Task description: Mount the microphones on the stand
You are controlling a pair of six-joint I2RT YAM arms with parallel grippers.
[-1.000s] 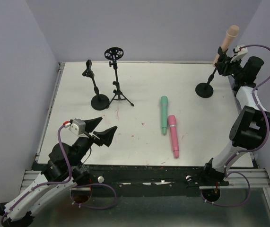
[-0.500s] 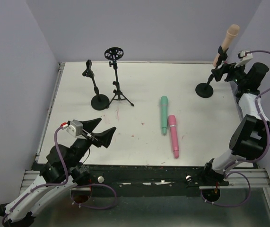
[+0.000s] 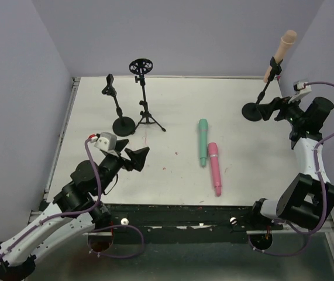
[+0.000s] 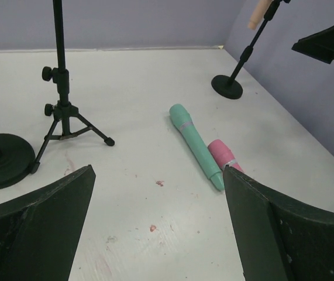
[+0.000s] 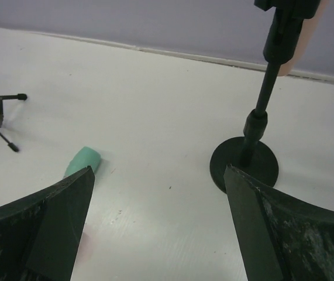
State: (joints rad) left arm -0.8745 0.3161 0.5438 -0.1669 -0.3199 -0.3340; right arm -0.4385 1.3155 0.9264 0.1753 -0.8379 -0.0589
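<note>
The peach-beige plastic stick microphone (image 3: 283,48) sits tilted in the clip of the black round-based stand (image 3: 253,110) at the far right corner of the white tabletop (image 3: 172,93), so one of three looks done. The teal-green plastic stick microphone (image 3: 203,142) and the pink plastic stick microphone (image 3: 214,168) lie flat a little right of the tabletop's middle. They are side by side and touching or nearly so, the pink one closer to the near edge. Two holders wait unfilled toward the far left corner: a black round-based stand with a forked clip (image 3: 119,108) and a black tripod stand with a ring cradle (image 3: 144,96).

The right hand (image 3: 274,109) hangs just beside the filled stand's base, fingers spread wide and grasping nothing. The left hand (image 3: 133,153) hovers over the near left part of the tabletop, equally released and empty, facing the two lying microphones.

The step in hand appears to be taking hold of one of the empty stands with the left hand. The teal-green microphone is probably the easier pick afterwards, since its left flank is free. The fingers should straddle its body near the middle and close squarely, without nudging the pink neighbour. Pressing it into a clip may tip so slender a stand, so the other hand could steady the base.

No brand, label or writing can be read on anything.
</note>
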